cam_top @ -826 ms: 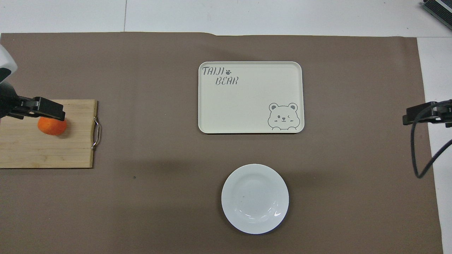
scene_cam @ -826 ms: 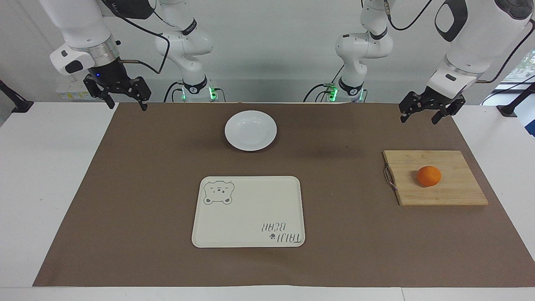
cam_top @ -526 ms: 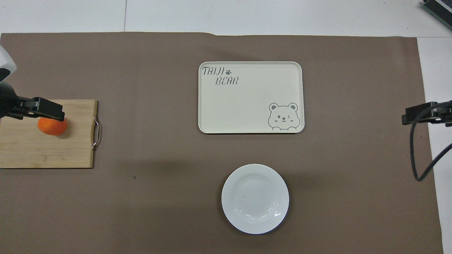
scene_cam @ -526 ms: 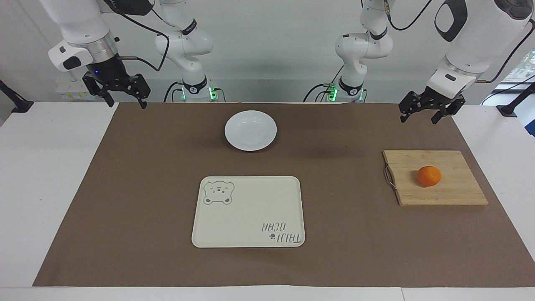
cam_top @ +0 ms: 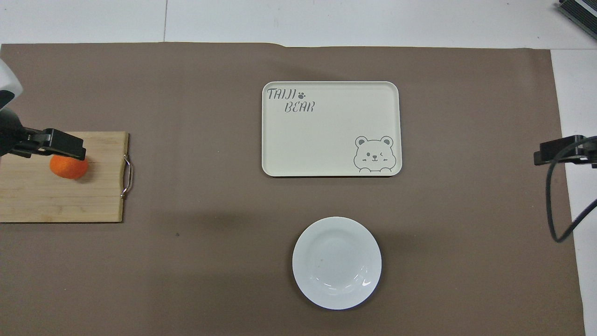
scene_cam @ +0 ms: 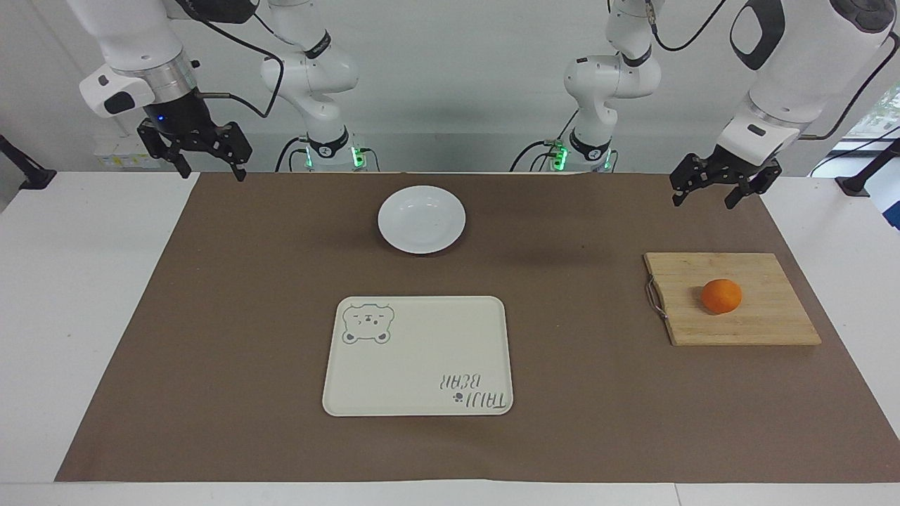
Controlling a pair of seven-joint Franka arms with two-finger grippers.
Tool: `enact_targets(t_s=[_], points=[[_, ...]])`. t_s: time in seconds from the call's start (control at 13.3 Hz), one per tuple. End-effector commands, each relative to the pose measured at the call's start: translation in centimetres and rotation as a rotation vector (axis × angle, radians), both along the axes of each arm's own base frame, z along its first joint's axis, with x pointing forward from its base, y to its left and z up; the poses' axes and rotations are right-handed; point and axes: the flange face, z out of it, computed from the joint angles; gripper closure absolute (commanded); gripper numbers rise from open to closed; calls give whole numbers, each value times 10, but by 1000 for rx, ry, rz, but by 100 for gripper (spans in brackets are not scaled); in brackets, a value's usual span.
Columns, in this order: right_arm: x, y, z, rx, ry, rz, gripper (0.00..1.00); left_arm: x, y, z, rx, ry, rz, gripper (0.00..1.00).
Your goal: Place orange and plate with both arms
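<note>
**Nothing placed yet: both arms up, plate and orange untouched**

While both arms hang in the air with nothing held, the task looks barely begun. The right gripper (scene_cam: 209, 163) is up over the worktop's edge at its own end, jaws released; the left gripper (scene_cam: 722, 188) is up over the cutting board's end of the mat, jaws spread too. The plate (scene_cam: 422, 219) lies bare nearest the robots. Farther out, the orange (scene_cam: 721, 296) sits on the cutting board (scene_cam: 766, 330) toward the left arm's end. Farthest, the tray (scene_cam: 422, 379) reads "TAIJI BEAR" beside a bear drawing. Both placements remain.

White plate (scene_cam: 421, 218); bright-orange orange (scene_cam: 721, 296); brown mat (scene_cam: 211, 316)
</note>
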Motion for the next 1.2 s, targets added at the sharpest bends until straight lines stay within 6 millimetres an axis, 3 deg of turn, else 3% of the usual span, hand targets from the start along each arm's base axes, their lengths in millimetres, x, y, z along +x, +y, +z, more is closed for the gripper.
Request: enact_targets(t_s=[0.0, 0.45, 0.83, 1.13], points=[[-4, 0, 1, 24, -9, -10, 0, -1, 4, 5, 12, -13, -14, 0], [-6, -2, 1, 26, -8, -13, 0, -2, 22, -8, 8, -41, -50, 0], [-6, -1, 1, 26, -8, -11, 0, 2, 63, -29, 11, -51, -108, 0], [-6, -1, 1, 26, -9, -13, 0, 5, 96, -58, 13, -60, -124, 0]])
